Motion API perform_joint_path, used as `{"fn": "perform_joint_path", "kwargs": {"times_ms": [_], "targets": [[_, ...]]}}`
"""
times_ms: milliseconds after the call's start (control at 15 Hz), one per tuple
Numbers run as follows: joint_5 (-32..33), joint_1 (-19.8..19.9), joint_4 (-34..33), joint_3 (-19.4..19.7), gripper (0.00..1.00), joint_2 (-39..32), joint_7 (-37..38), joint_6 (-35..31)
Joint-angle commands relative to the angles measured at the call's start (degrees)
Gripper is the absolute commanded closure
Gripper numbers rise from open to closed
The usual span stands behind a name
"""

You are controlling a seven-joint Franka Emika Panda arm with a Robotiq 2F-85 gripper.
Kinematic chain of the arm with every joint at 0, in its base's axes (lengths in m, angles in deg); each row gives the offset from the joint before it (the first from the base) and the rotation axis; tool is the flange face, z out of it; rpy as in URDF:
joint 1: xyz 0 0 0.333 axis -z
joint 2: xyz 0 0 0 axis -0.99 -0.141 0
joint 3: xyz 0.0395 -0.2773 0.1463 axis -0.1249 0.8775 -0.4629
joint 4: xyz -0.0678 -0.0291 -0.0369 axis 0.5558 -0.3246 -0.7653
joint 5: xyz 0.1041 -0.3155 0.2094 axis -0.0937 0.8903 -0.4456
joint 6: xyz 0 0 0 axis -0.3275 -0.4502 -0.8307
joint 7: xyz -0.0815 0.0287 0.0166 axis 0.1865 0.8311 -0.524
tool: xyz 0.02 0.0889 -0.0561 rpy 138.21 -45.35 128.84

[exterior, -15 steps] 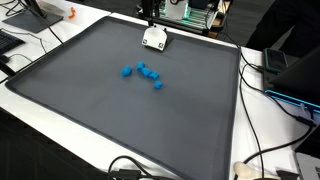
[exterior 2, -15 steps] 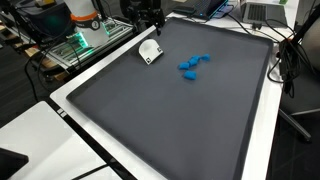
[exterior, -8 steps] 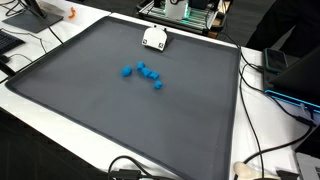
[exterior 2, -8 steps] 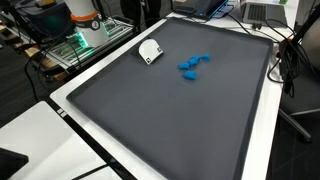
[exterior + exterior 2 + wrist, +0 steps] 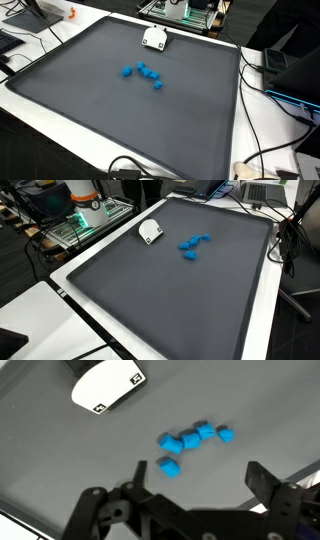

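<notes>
Gripper (image 5: 200, 488) hangs wide open and empty, looking down on the dark mat (image 5: 90, 120) that covers my white desk (image 5: 45, 130). Cables (image 5: 262, 150) and electronics crowd the desk's edges. From left to right in the wrist view I see a white tagged block (image 5: 108, 385), then the blue cubes (image 5: 190, 442) clustered on the mat, clear of the fingers (image 5: 265, 480).
</notes>
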Motion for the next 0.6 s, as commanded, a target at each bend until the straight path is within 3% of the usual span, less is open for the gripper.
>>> {"fn": "perform_joint_path", "kwargs": {"times_ms": [0,200,267,533], "targets": [[2.6,-0.7,-4.4,-0.2,0.0,-4.1,-7.9,1.9],[3.2,-0.9,-6.9,-0.1,0.0,-6.8,-13.3,1.6],[1.6,-0.7,-4.8,0.0,0.0,-4.7,-10.8,0.4],[1.7,-0.9,-6.5,0.2,0.0,-6.8,-13.1,0.4]]}}
